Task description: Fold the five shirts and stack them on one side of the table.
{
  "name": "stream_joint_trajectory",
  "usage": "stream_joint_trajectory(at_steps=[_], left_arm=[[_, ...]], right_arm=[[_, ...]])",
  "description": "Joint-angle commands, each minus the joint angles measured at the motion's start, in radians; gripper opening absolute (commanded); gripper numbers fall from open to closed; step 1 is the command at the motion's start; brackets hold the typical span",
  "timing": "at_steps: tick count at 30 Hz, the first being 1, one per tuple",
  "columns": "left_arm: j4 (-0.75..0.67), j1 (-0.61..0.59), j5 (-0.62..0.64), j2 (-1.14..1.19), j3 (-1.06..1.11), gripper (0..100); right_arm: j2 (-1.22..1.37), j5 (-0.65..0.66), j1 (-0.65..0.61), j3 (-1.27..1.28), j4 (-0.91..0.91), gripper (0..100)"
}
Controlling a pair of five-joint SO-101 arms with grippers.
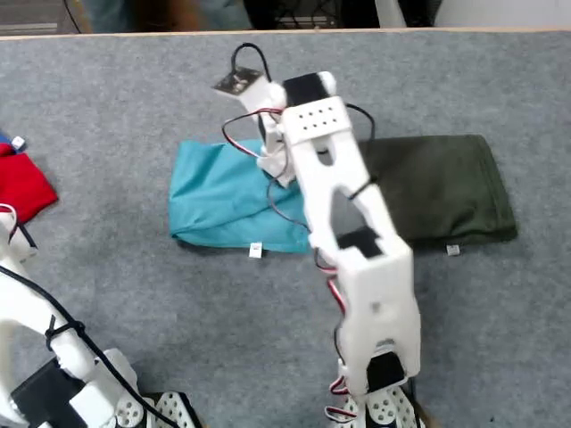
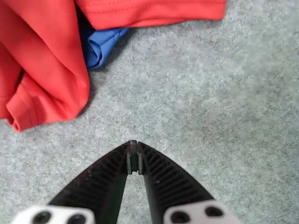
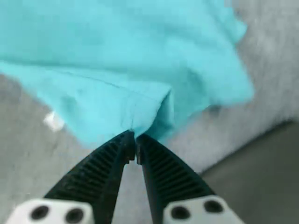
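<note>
Nearest the arms' bases, the left claw hangs over bare table with its jaws pressed together and nothing between them. Just beyond its tips lies the red shirt, crumpled and not yet folded, with a blue shirt poking out from under it. Both sit at the left rim of the high view.

Farther out, mid-table, the right claw is closed, and its tips appear to nip a fold at the edge of the teal shirt. That shirt lies as a flat folded rectangle, and its right edge is beside the dark green shirt, which is also folded. The arm hides whether the two touch.

The step in hand looks like stacking: two shirts are folded and the teal one is gripped on the side facing the green one. The next move probably calls for carrying the teal shirt across onto the green without the fold spilling open. A single pinch at one edge may let the layers slide apart.

For room, a broad open stretch of table lies in front of both folded shirts, and another lies between the teal shirt and the red heap. Behind the shirts a band of table runs to the far edge, and the green shirt stands well short of it.
</note>
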Motion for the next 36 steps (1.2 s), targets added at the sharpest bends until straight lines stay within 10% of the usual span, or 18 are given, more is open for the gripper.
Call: stream_joint_trajectory(at_steps=[1, 8, 16, 22, 36], left_arm=[[-0.015, 0.002, -0.009, -0.037, 0.001, 3], [-0.018, 0.041, -0.006, -0.037, 0.001, 3], [-0.017, 0.194, -0.003, -0.037, -0.008, 3], [-0.034, 0.481, 0.075, -0.029, -0.180, 3], [-0.086, 0.816, 0.301, 0.644, -0.694, 3]], right_arm=[[-0.228, 0.037, 0.034, 0.231, 0.006, 1.3], [-0.410, 0.114, 0.043, 0.573, -0.075, 2.8], [-0.421, 0.123, 0.130, 0.555, -0.063, 28.1], [-0.412, -0.054, 0.044, 0.378, -0.025, 0.3], [-0.179, -0.244, 0.014, 0.492, -0.351, 1.4]])
